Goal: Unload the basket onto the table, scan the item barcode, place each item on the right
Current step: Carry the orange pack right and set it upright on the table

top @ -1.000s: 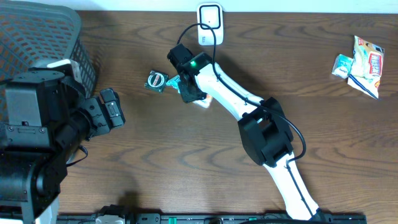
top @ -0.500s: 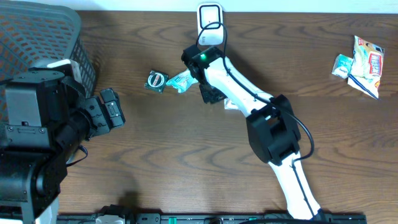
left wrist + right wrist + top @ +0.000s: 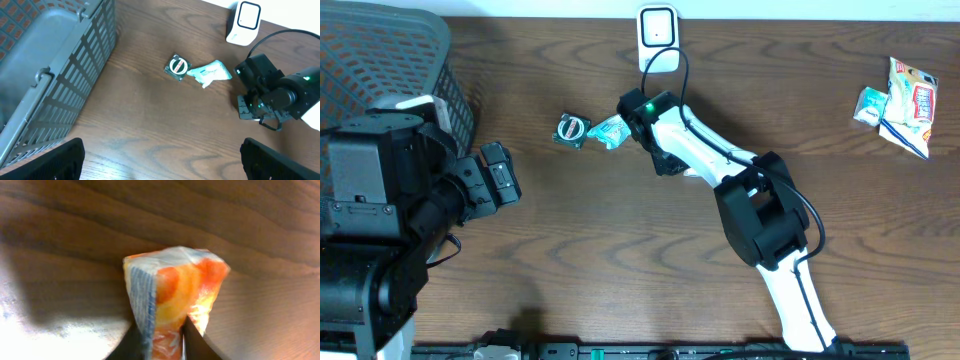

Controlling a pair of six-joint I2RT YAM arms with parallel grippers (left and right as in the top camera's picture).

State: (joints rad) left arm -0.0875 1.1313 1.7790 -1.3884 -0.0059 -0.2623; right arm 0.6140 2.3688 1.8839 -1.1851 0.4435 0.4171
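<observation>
An orange and white packet (image 3: 175, 285) with a blue striped edge stands between the fingers of my right gripper (image 3: 162, 335), which is shut on it just above the wooden table. In the overhead view that gripper (image 3: 666, 160) is a little in front of the white scanner (image 3: 658, 38), near the table's back edge. A teal packet (image 3: 610, 130) and a small round item (image 3: 572, 130) lie just left of it. My left gripper (image 3: 165, 165) hangs open and empty at the left, far from all of these.
A grey mesh basket (image 3: 380, 60) fills the back left corner. Two more packets (image 3: 905, 95) lie at the far right. A black cable (image 3: 672, 80) runs along the right arm.
My right gripper has moved right and forward, away from the teal packet, which now lies uncovered. The left arm has not moved.
</observation>
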